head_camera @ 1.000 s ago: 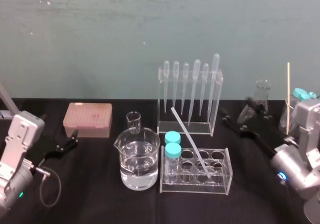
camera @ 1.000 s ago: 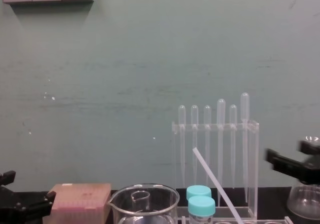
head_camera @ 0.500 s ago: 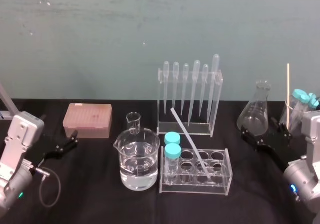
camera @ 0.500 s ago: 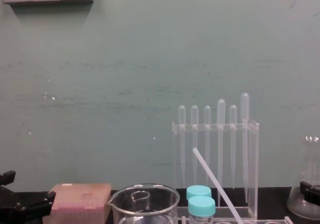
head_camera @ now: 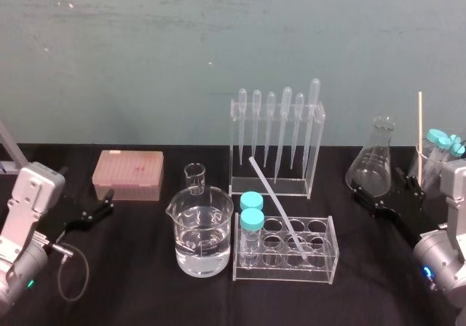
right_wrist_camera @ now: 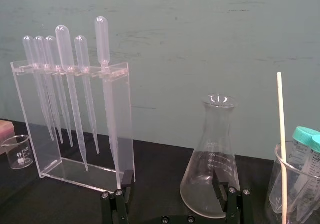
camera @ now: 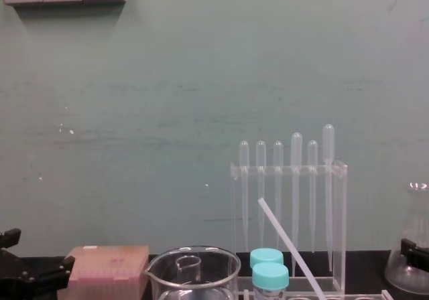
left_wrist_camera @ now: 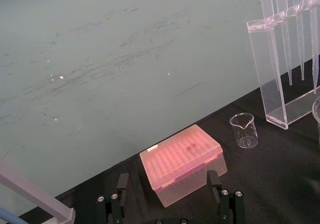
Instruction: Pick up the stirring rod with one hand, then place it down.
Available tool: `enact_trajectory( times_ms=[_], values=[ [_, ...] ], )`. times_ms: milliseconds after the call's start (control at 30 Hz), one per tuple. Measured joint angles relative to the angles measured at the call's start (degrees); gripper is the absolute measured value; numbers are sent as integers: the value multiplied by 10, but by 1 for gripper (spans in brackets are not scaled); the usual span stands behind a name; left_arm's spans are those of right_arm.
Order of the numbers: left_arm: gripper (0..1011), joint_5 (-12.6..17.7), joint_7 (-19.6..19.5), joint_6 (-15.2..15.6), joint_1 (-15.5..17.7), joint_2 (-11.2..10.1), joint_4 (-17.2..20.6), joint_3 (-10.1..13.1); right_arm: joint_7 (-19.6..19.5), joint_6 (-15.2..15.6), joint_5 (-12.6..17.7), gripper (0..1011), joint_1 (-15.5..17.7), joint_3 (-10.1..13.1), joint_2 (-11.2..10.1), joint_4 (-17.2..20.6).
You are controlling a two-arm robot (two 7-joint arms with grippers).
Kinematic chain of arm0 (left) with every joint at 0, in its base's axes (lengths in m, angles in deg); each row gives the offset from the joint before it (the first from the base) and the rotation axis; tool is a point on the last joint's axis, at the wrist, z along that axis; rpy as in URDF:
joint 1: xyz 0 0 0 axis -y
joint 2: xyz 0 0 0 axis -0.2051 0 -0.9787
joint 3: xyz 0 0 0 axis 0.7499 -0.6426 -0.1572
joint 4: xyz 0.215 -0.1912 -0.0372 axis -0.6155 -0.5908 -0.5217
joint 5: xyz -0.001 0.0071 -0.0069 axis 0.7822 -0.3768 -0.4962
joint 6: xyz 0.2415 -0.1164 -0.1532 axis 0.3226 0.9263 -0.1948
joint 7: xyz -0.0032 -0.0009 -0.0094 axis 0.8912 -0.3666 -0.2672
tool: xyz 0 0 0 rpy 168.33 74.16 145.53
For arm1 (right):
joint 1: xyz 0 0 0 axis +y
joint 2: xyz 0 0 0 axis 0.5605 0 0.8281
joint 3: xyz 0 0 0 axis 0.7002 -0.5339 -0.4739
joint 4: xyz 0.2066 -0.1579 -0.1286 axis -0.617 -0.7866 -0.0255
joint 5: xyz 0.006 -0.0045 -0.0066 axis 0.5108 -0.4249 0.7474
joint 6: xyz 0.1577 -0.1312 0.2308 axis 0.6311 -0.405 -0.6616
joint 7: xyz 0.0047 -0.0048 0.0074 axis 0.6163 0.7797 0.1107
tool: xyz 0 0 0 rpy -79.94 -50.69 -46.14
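Note:
The stirring rod (head_camera: 275, 204) is a thin translucent-white stick leaning in the clear tube rack (head_camera: 329, 265), its top tilted back-left toward the pipette rack (head_camera: 314, 148); the chest view shows the stirring rod (camera: 285, 236) slanting the same way. Nothing holds it. My right gripper (head_camera: 377, 183) sits low at the table's right, open, just in front of the conical flask (head_camera: 373, 167); in the right wrist view its fingers (right_wrist_camera: 123, 183) stand wide apart before the flask (right_wrist_camera: 210, 179). My left gripper (head_camera: 98, 206) rests open at the far left, facing the pink tip box (left_wrist_camera: 181, 159).
A beaker of water (head_camera: 202, 233) and a small beaker (head_camera: 194, 176) stand left of the tube rack, which holds two teal-capped tubes (head_camera: 251, 211). At the far right a glass holds a wooden stick (head_camera: 419, 137) and more capped tubes. Bare black tabletop lies in front.
My right gripper has drawn back to the right and come down, from out in front of the flask to low beside it. The rod and the left arm have not moved.

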Motion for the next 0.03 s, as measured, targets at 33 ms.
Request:
enact_trajectory(
  times_ms=[33],
  values=[
    [1000,0,0,0,0,0,0,0,0,0,0,1003,0,0,0,0]
  ],
)
